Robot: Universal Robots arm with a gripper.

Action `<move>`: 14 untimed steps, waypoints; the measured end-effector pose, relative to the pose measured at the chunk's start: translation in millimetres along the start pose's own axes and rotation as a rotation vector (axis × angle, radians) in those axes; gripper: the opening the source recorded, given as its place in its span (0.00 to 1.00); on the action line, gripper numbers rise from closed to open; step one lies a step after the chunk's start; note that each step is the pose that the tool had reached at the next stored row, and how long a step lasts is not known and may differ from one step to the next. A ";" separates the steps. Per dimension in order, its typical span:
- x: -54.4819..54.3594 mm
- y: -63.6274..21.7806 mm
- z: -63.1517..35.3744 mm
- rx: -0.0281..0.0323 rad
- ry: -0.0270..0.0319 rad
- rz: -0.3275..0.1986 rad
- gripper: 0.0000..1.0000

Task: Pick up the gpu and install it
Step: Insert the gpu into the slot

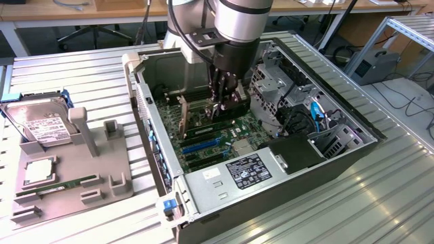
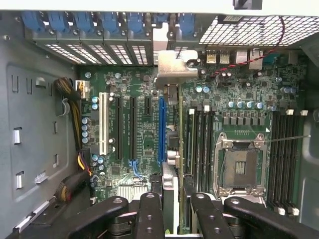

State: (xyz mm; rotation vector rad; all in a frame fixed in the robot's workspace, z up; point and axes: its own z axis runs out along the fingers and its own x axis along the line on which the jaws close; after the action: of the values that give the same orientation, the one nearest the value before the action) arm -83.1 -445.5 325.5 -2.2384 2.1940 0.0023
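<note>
The gpu [image 2: 173, 69] stands on edge between my fingers, its silvery bracket toward the case's rear slot openings. In the wrist view its thin board runs back from that bracket to my gripper [image 2: 174, 211], which is shut on it. The card hangs over the motherboard [image 2: 144, 149], just beside the long blue slot [image 2: 161, 129]. Whether it sits in a slot I cannot tell. In the exterior view my gripper [image 1: 222, 104] reaches down into the open computer case [image 1: 162, 152], with the gpu [image 1: 203, 113] low above the green board.
A drive cage [image 1: 271, 86] and the power supply [image 1: 247, 173] crowd the case toward the exterior view's right. A grey fixture [image 1: 81, 173] outside holds a hard drive [image 1: 40, 124], a processor [image 1: 38, 170] and a memory stick [image 1: 58, 186]. Processor socket [image 2: 239, 167] and cables [image 2: 70, 94] flank the card.
</note>
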 end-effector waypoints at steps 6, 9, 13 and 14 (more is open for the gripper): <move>2.9 1.9 3.2 0.0000 0.0000 0.000 0.27; 4.2 2.9 4.5 0.0000 0.0001 0.000 0.27; 5.9 4.4 6.6 0.0001 -0.0001 0.000 0.27; 6.2 4.9 7.0 0.0001 0.0000 0.000 0.27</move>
State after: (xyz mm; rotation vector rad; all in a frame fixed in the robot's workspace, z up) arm -87.8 -451.7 318.4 -2.2381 2.1942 0.0023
